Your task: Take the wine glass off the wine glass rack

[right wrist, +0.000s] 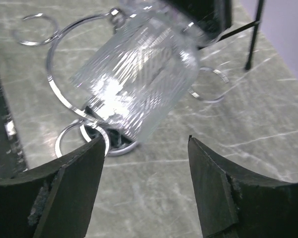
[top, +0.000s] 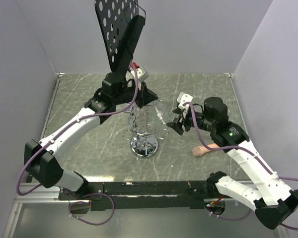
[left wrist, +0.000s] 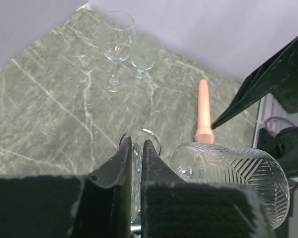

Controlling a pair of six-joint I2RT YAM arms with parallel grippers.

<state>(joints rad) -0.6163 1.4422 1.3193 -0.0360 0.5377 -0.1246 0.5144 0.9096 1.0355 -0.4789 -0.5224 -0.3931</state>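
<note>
Currently, your left gripper (left wrist: 137, 145) is clenched on the foot of the wine glass, holding it up. The wine glass (right wrist: 139, 74) hangs tilted in that gripper. Your right gripper (right wrist: 144, 193) is released, jaws spread just short of the bowl.

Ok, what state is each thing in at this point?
wine glass rack: upright on table.
ribbed glass: tilted, in the left gripper.
left gripper: jaws shut, on the ribbed glass's foot.
right gripper: jaws open, short of the glass.
two stemmed glasses: upright on table.
peach stick: lying flat.
</note>
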